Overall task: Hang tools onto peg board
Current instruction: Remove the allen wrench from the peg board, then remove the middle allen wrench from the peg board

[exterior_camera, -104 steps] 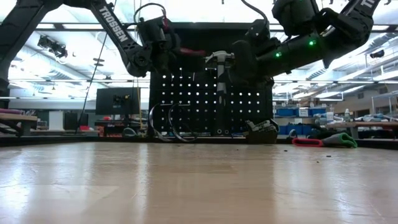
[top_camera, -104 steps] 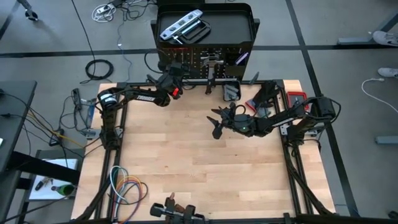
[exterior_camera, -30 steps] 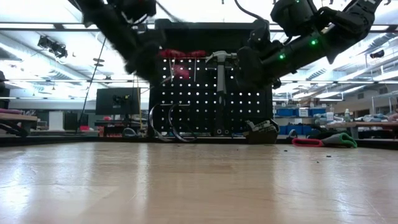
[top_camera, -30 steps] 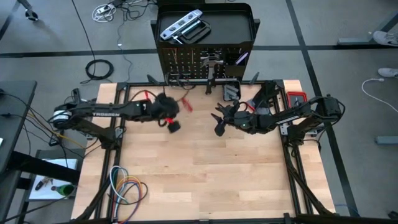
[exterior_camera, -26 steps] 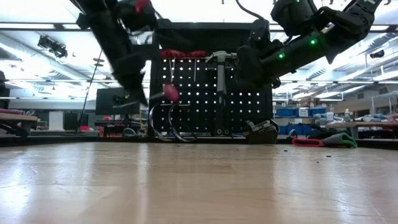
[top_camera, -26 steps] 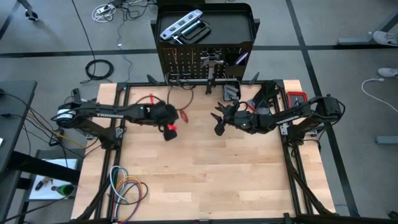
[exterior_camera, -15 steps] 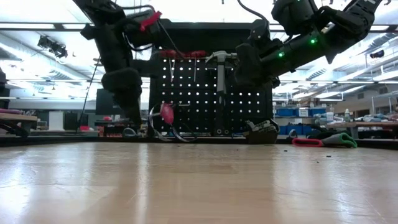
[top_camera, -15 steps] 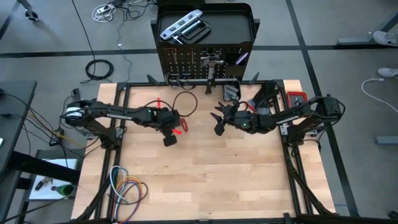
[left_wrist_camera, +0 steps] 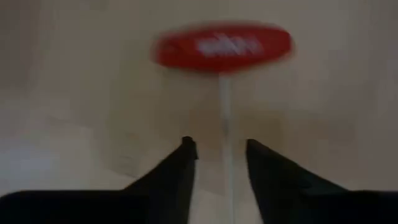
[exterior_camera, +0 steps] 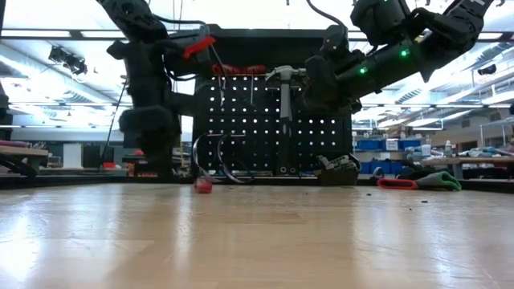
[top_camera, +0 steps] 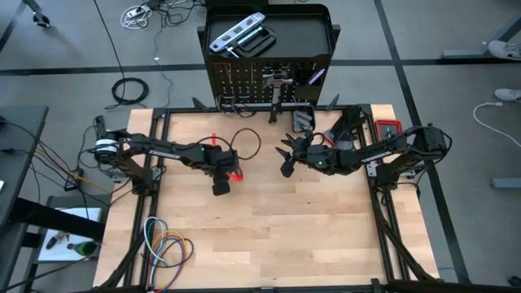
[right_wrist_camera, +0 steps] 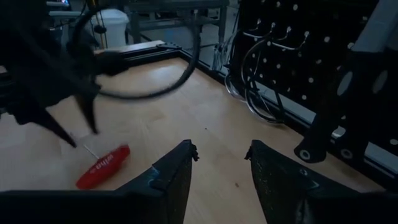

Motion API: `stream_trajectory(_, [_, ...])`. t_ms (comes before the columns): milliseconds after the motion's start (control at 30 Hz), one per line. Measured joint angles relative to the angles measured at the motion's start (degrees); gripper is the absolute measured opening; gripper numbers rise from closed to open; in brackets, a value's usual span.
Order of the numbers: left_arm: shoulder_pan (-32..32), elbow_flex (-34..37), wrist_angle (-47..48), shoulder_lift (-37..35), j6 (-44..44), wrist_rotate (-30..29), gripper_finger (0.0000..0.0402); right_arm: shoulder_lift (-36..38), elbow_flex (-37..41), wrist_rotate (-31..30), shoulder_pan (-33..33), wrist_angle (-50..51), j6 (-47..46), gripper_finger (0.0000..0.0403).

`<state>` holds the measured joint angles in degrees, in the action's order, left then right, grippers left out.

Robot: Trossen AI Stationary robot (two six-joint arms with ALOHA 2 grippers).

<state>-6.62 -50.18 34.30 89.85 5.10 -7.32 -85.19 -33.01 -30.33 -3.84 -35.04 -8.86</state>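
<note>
A screwdriver-like tool with a red handle (left_wrist_camera: pixel 222 46) and a thin metal shaft (left_wrist_camera: pixel 225 118) lies on the wooden table, also seen in the high view (top_camera: pixel 236 173) and the right wrist view (right_wrist_camera: pixel 102 167). My left gripper (left_wrist_camera: pixel 221 146) (top_camera: pixel 221 185) is open and low over the table, with one finger on each side of the shaft. My right gripper (top_camera: pixel 284 159) (right_wrist_camera: pixel 221 152) is open and empty, raised right of centre. The black peg board (exterior_camera: pixel 265 120) (top_camera: pixel 269 81) stands at the far edge. A hammer (exterior_camera: pixel 284 76) and red-handled tools (exterior_camera: pixel 237 70) hang on it. My left gripper has its two fingers (left_wrist_camera: pixel 180 165) on either side of the tool's thin shaft (left_wrist_camera: pixel 225 134), near the end away from the red handle and along its length. The gap is far wider than the shaft. I cannot tell whether a finger touches it. The tool lies on the table.
A silver level (top_camera: pixel 236 34) lies in the tray on top of the stand. Black cable loops (exterior_camera: pixel 218 160) sit at the board's foot, and another loop (top_camera: pixel 247 140) lies by the left arm. Coloured cables (top_camera: pixel 163 244) are at the near left, a red item (top_camera: pixel 387 129) at the far right.
My left gripper came away from the peg board, toward the near edge and down to the table. The red-handled tool came down with it from board height, and its handle now rests on the wood. My right arm kept still.
</note>
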Motion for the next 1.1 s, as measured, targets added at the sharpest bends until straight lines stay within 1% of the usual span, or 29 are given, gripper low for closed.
stream_trajectory(100, [-0.2,-1.4,0.0,-0.5,-0.7,-5.1,0.0185,0.0,0.0,0.0,0.0,0.0,0.0,0.0166])
stream_trajectory(167, [-0.5,-2.1,-2.5,-0.8,-1.8,-10.0,0.0199,0.0,0.0,0.0,0.0,0.0,-0.1,0.0166])
stream_trajectory(233, [-1.0,-2.0,-8.3,-1.6,-3.9,-15.3,0.0202,0.0,0.0,0.0,0.1,0.0,-0.1,0.0166])
stream_trajectory(300, [-2.2,-1.3,-16.8,-2.8,-7.1,-18.3,0.02,0.0,0.0,0.0,0.2,0.2,-0.4,0.0166])
stream_trajectory(400, [-5.7,0.7,-27.1,-4.7,-12.4,-18.7,0.0192,0.0,0.0,0.2,0.8,0.5,-0.4,0.0165])
stream_trajectory(533, [-13.4,2.9,-39.5,-6.8,-16.9,-18.7,0.0178,0.0,0.0,0.2,1.5,1.2,-0.3,0.0165])
stream_trajectory(600, [-16.9,3.6,-49.2,-6.8,-17.3,-18.9,0.0172,0.0,0.0,0.2,1.5,1.3,-0.1,0.0165])
stream_trajectory(700, [-20.7,4.7,-60.2,-6.4,-17.6,-18.8,0.0168,0.0,0.0,0.2,1.5,1.1,0.0,0.0164])
stream_trajectory(867, [-23.0,4.7,-76.8,-3.1,-23.6,-18.6,0.0168,0.0,0.0,0.2,1.5,1.4,0.0,0.0164])
stream_trajectory(1000, [-23.2,4.8,-86.3,0.3,-28.4,-19.3,0.0168,0.0,0.0,0.2,1.5,1.4,0.0,0.0165])
stream_trajectory(1033, [-23.2,4.7,-88.4,1.1,-29.2,-19.7,0.0168,0.0,0.0,0.2,1.5,1.6,0.0,0.0165])
stream_trajectory(1100, [-23.2,4.8,-91.8,2.5,-30.5,-22.8,0.0168,0.0,0.0,0.2,1.5,1.5,0.0,0.0164])
